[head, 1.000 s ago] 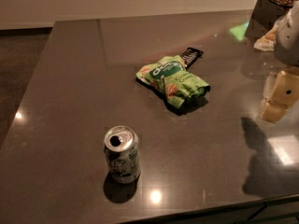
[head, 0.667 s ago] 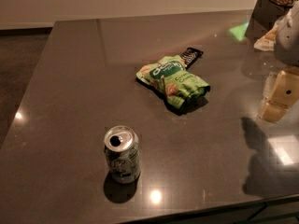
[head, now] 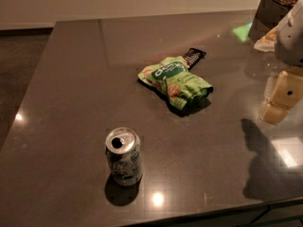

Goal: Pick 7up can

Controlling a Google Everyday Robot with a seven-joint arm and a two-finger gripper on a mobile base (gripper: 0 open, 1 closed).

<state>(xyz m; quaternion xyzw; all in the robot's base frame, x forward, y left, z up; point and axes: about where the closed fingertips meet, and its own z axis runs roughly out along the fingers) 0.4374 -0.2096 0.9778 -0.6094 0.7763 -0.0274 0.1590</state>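
The 7up can [head: 124, 156] stands upright near the front of the dark table [head: 71, 79], its shiny top with a dark hole facing up. The gripper [head: 280, 100] shows at the right edge of the camera view as a cream-coloured part hanging from a white arm, raised above the table and far to the right of the can. Nothing is seen in it.
A bright green snack bag [head: 176, 82] lies mid-table, with a flat black candy bar [head: 193, 57] behind it. A dark box with a snack container [head: 274, 8] stands at the back right corner. The table's front edge runs just below the can.
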